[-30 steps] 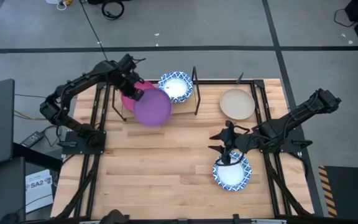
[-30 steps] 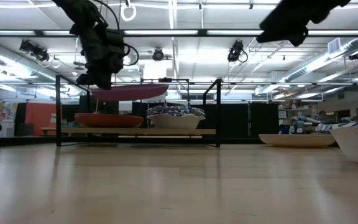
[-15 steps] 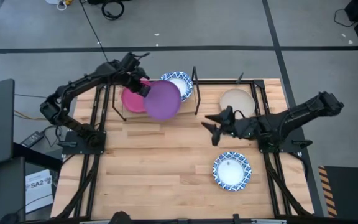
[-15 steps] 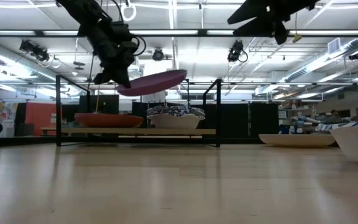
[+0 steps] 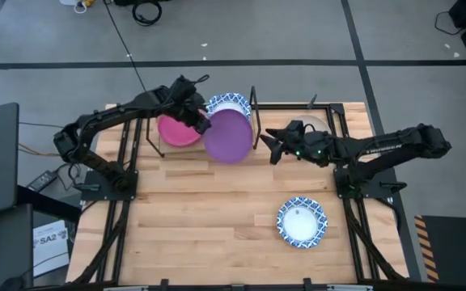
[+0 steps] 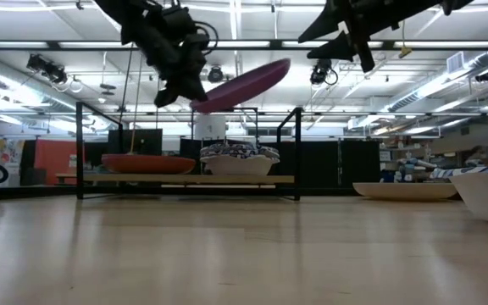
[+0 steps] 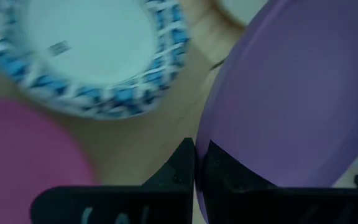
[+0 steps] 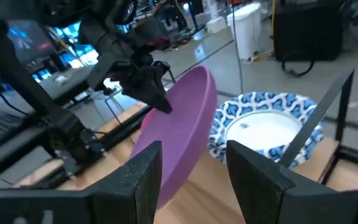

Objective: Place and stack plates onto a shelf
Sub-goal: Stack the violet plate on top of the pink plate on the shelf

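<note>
One plate in the air only: purple plate (image 5: 230,136), pinched at its near rim by the left gripper (image 5: 201,123), fingers clenched on the edge and nothing else. Held high above the shelf (image 6: 176,179) and steeply tilted, free edge raised toward the right end post, probably so as to clear the frame and come down over the patterned stack rather than strike it edge-on. Hovering apart from everything beneath, touching neither board nor plates. Right gripper (image 5: 270,146) reaching in from the other side, just beside that end post, fingers partly open and holding nothing; aimed at the purple plate's free edge, perhaps to steady it or take it over, though hard to say which. Counted on the shelf: one pink plate (image 5: 172,132) at the left end, with a reddish rim showing there in the low view; beside it the blue-and-white plate (image 5: 225,104), seemingly a stack from table height, number of layers not clear. Counted on the table (image 5: 201,218): one more patterned plate (image 5: 302,222) near the front right, and one beige plate (image 5: 314,123) right of the shelf, partly hidden under the right arm.
</note>
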